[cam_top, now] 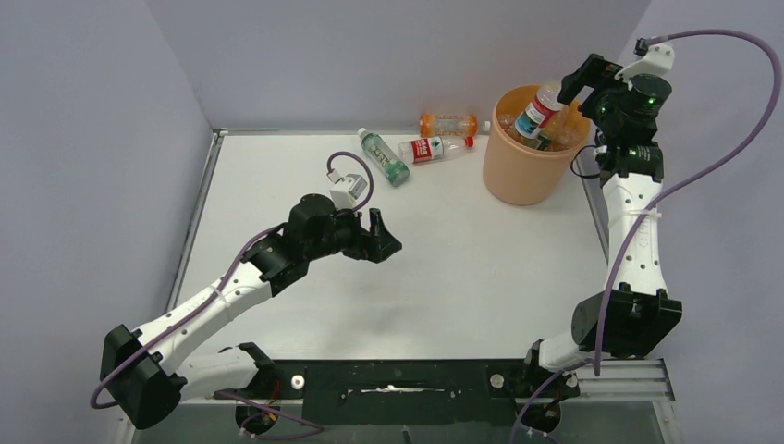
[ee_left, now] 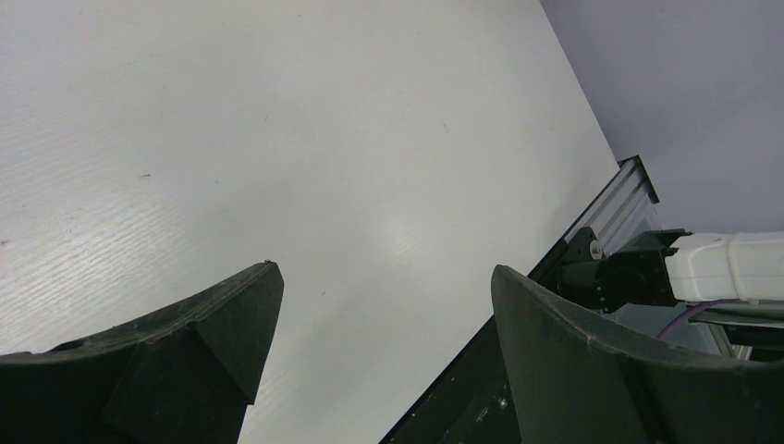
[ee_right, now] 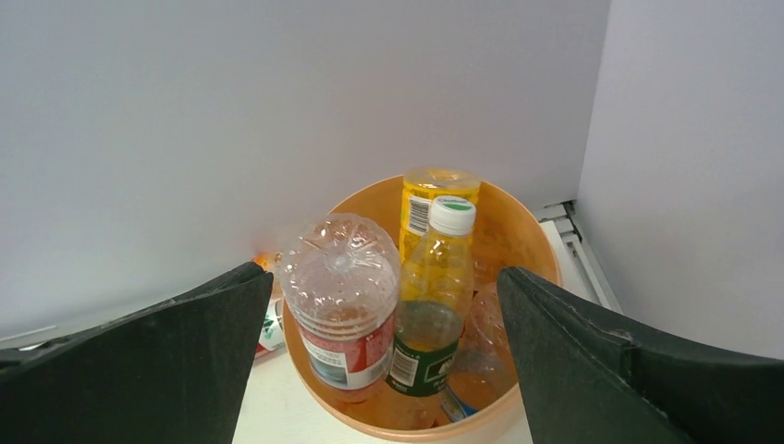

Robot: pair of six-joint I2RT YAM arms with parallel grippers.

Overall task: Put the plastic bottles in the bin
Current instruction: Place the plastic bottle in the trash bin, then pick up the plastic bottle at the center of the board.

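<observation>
Right gripper (ee_right: 385, 271) is hovering over the bin (cam_top: 520, 181) at the table's far right. Its jaws are standing wide apart, gripping nothing. Clear red-label bottle (ee_right: 340, 305) is sitting base-up in the bin between the fingers, touching neither, beside a green-label bottle (ee_right: 430, 305). A yellow bottle (ee_right: 434, 190) is standing behind them. Left gripper (ee_left: 384, 268) is hanging over bare table (ee_left: 277, 139) near the middle, jaws open, empty. Three more are lying left of the bin: orange bottle (cam_top: 450, 123) by the back wall, second red-label bottle (cam_top: 430, 149) just in front, green-tinted bottle (cam_top: 385, 156) beside that.
</observation>
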